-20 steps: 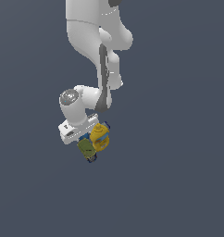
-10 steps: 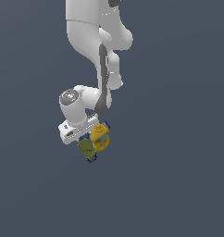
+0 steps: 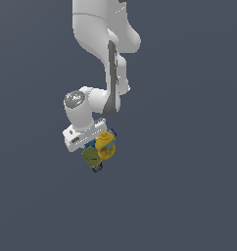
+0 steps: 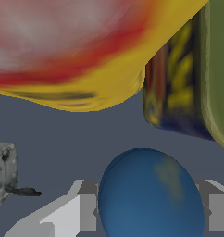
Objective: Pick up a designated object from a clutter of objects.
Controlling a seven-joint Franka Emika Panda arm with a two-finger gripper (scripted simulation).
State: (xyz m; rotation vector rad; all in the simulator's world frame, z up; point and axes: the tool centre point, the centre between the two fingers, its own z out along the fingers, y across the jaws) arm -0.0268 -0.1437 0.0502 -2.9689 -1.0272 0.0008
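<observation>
1. The white robot arm (image 3: pixel 103 59) reaches down from the top of the exterior view, its wrist bent over a small heap of three things on a plain dark grey floor (image 3: pixel 189 196).
2. The gripper (image 4: pixel 148 206) sits low over that heap. In the wrist view its two grey fingers (image 4: pixel 84 210) stand one on each side of the blue ball (image 4: pixel 148 194).
3. The ball fills the gap between the fingers and seems to touch both, so they look closed on it, though the contact itself is hard to make out.
4. In the exterior view the ball is almost wholly hidden under the hand; only a blue speck shows at the heap's upper end, and I cannot tell whether that is the ball.
5. The yellow bottle (image 3: pixel 106 145) with a red-toned label lies just beside the ball, on the exterior view's right of the heap.
6. The olive-green can (image 3: pixel 90 158) lies against the bottle, on the exterior view's left.
7. A small grey block (image 4: pixel 3 172) shows at the edge of the wrist view, apart from the ball.
</observation>
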